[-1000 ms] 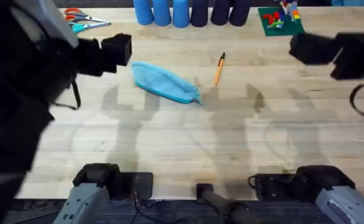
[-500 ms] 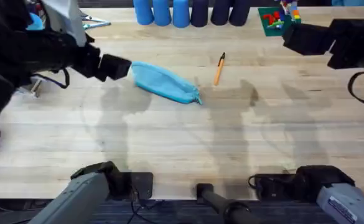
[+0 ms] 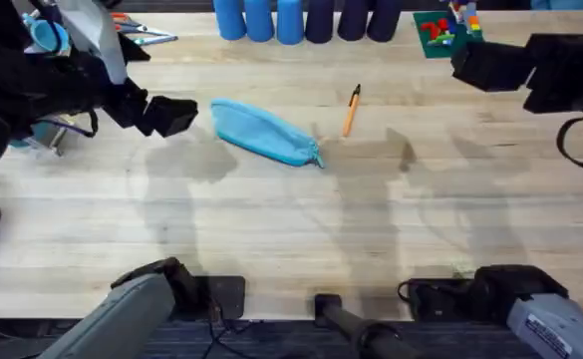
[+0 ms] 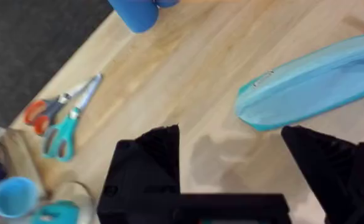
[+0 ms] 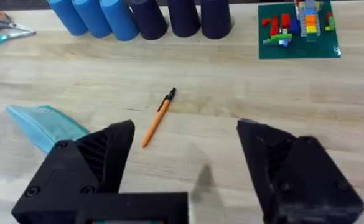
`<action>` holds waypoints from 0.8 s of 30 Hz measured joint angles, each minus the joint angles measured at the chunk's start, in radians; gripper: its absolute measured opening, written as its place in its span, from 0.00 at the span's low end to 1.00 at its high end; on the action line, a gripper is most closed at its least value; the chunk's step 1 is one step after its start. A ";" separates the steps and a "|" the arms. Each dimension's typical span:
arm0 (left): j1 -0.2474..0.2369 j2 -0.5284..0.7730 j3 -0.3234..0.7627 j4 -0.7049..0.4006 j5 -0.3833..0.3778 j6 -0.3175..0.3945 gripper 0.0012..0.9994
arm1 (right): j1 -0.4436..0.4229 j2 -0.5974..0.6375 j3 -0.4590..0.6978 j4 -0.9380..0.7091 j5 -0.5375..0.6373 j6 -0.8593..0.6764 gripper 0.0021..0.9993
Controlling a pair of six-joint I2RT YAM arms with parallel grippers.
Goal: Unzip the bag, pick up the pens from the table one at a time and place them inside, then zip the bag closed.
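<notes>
Left hand (image 4: pixel 231 168), fingers apart and empty, hovers just beside the bag's (image 3: pixel 263 131) left end, drawn back slightly from half a second ago; right hand (image 5: pixel 185 168), also apart, hangs unmoved at far right; tabletop (image 3: pixel 291 229) carries the zipped bag, contents unseen; pen (image 3: pixel 351 109) lies near its right end, unmoved.

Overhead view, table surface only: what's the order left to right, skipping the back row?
Left gripper → bag → pen → right gripper.
</notes>
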 joint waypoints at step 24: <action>0.000 0.209 0.001 0.134 0.111 0.317 0.99 | 0.000 0.005 0.000 -0.014 0.000 0.000 1.00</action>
